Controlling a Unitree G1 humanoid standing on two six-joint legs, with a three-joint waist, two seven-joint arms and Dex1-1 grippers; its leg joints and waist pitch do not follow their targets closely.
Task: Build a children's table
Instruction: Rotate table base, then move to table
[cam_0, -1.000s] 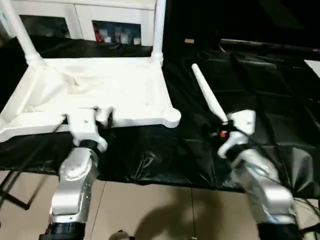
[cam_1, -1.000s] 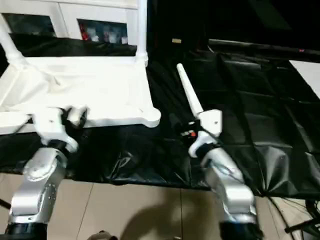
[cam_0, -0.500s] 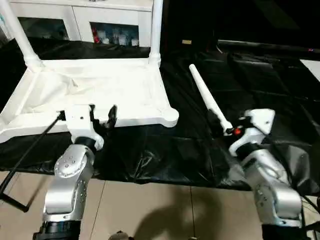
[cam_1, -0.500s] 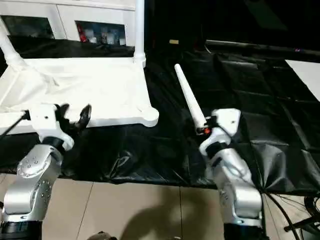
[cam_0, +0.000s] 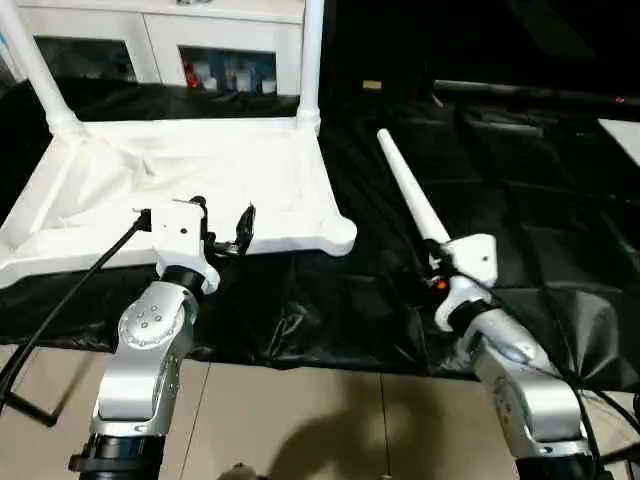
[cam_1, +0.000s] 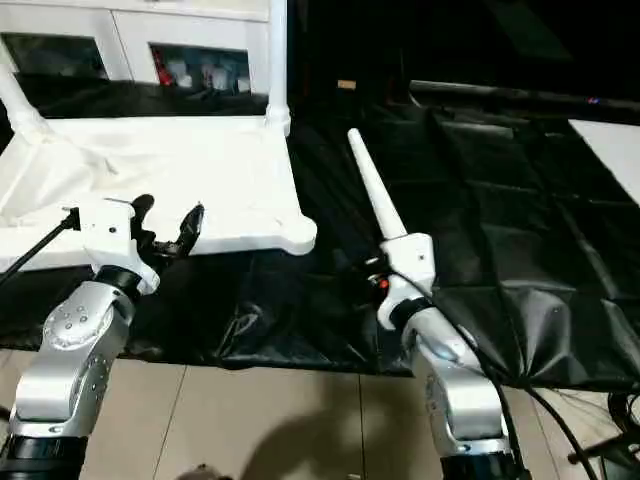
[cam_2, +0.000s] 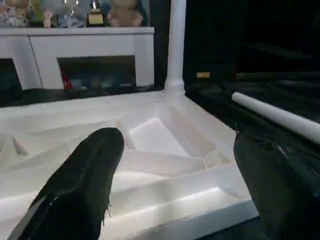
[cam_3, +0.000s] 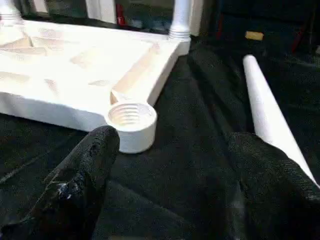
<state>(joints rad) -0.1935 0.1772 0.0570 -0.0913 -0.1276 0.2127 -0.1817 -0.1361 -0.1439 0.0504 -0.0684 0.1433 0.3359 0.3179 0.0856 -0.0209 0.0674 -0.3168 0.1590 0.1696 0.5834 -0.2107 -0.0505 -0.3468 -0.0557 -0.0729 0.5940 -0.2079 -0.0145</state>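
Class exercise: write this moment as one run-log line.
tabletop upside down on black sheet, two legs upright | loose leg lies beside it | left gripper open | right gripper open | near corner socket empty

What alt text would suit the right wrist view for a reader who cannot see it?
An upturned white tabletop lies on black sheeting, its empty threaded corner socket nearest the camera. A loose tapered white leg lies beside it, and another leg stands in the far corner. Two black fingers frame the view, spread apart.
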